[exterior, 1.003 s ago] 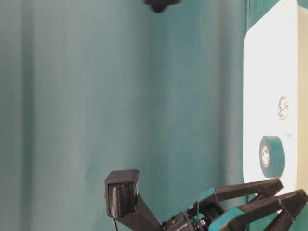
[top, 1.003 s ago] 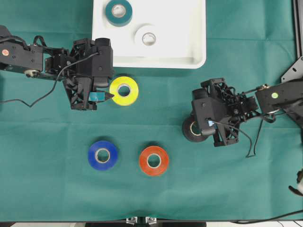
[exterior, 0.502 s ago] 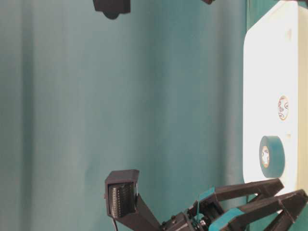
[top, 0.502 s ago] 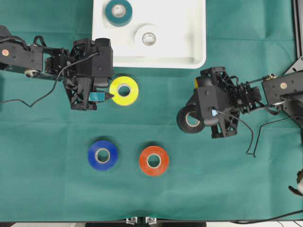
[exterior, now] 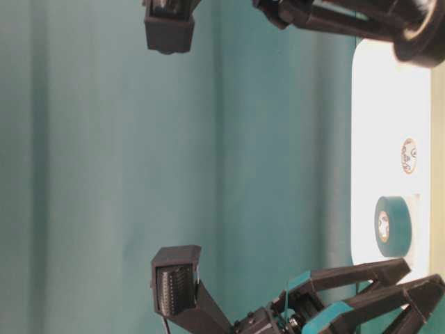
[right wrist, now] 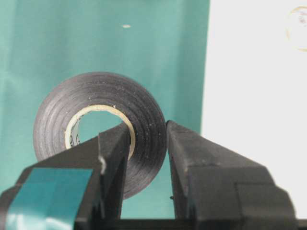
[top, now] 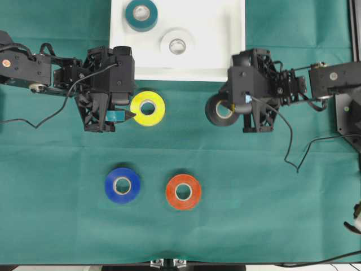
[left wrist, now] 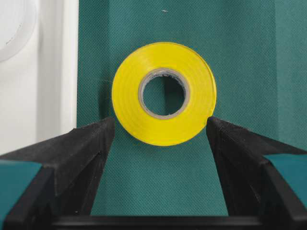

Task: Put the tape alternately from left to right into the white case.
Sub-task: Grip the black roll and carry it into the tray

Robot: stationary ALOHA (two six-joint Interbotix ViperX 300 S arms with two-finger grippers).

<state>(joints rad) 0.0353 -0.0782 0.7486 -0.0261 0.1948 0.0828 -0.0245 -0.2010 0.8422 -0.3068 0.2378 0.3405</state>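
At the left of the overhead view, the left end effector [top: 121, 115] stands wide open and holds nothing. Its two fingers [left wrist: 86, 148] sit just left of the yellow roll [top: 148, 108], which lies flat on the green tabletop [top: 254, 214]. The fingers are well above the roll, so a small nudge sideways would pass over it rather than grip it.

Lower centre, the blue roll [top: 122, 185] and the orange-red roll [top: 183, 192] lie flat and apart. At the top centre, the white case [top: 220, 34] already holds the teal roll [top: 141, 14] and the white roll [top: 177, 44].

Right of centre, the right end effector [top: 231, 107] is clamped on the black roll [top: 221, 110], one finger through the core and one outside, just beside the case's lower right corner. The grip takes only one wall of the ring, so the roll may pivot or slip. Carried low, it may catch the raised rim, or be let go onto the white roll.
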